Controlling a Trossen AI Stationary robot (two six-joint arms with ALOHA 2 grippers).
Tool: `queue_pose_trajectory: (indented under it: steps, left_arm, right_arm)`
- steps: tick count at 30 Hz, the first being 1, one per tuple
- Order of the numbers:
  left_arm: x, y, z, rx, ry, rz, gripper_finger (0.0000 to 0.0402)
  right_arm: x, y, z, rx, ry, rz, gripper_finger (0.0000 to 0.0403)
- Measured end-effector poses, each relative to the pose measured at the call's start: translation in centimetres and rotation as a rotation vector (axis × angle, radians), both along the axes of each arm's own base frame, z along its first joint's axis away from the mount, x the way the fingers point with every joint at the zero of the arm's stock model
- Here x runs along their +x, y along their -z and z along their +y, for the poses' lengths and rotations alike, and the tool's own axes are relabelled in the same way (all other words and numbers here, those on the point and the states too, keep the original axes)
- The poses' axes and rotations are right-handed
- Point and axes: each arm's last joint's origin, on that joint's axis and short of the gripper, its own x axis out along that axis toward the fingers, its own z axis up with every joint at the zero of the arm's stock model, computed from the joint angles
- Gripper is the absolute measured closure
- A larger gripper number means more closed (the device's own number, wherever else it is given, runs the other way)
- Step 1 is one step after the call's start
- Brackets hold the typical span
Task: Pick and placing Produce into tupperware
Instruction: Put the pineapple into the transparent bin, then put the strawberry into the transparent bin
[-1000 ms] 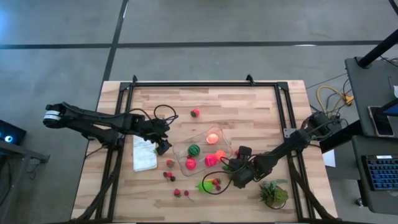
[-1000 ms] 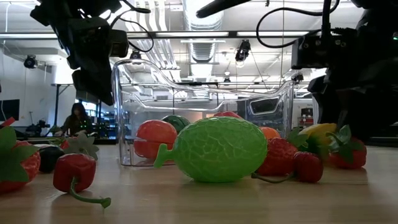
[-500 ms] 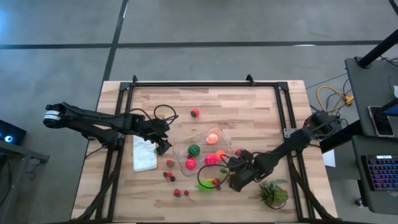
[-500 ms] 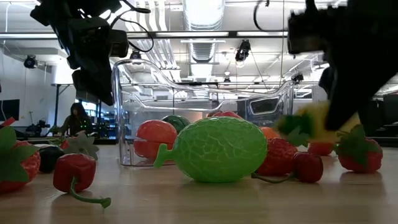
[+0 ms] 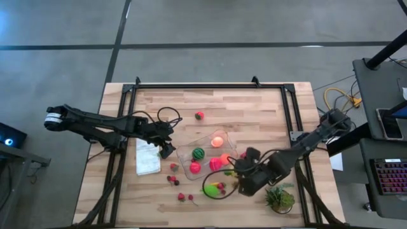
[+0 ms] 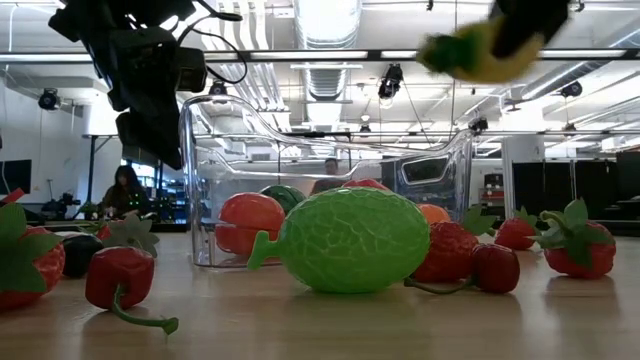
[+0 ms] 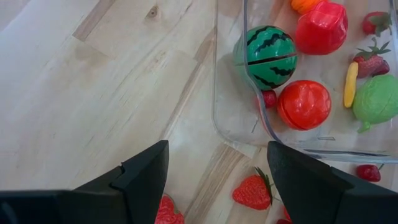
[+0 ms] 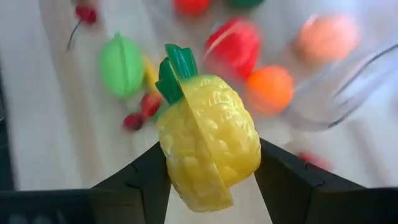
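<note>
My right gripper (image 8: pixel 208 180) was clamped on a yellow toy pineapple (image 8: pixel 208 152), held clear above the table. Just below it lay the lime-green melon (image 5: pixel 211 189) and small red berries (image 6: pixel 496 268). Beyond stood the clear tupperware (image 5: pixel 206 152), holding the striped melon (image 7: pixel 268 56). My left gripper (image 7: pixel 214 177) waited open at the container's far corner.

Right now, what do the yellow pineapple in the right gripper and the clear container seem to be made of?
The pineapple, held in the right gripper, looks like glossy moulded plastic: shiny highlights, embossed skin pattern and a visible seam. The container looks like thin, clear hard plastic: the fruit shows through its walls and its rim reflects light. Neither material is certain from the look alone.
</note>
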Motion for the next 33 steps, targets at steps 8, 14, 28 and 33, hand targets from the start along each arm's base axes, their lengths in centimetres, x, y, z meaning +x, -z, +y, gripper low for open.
queue_pose_trajectory:
  steps: [8, 14, 28, 33]
  left_arm:
    - [0.0, 0.0, 0.0, 0.0, 0.0, 0.001, 0.0144]
    - [-0.1, 0.1, 0.0, -0.002, 0.008, 0.01, 0.0144]
    - [-1.7, -0.6, 0.1, 0.063, 0.07, 0.039, 0.0144]
    - [-1.9, -0.7, 0.1, 0.093, 0.111, 0.042, 0.0144]
  right_arm:
    - [3.2, -1.7, -3.7, -0.145, -0.001, -0.088, 0.0204]
    - [4.8, -1.9, -6.6, -0.029, 0.098, -0.124, 0.0185]
    - [5.4, -2.7, -6.9, -0.015, 0.224, -0.231, 0.0137]
    - [5.9, -3.5, -7.0, 0.0, 0.302, -0.328, 0.0144]
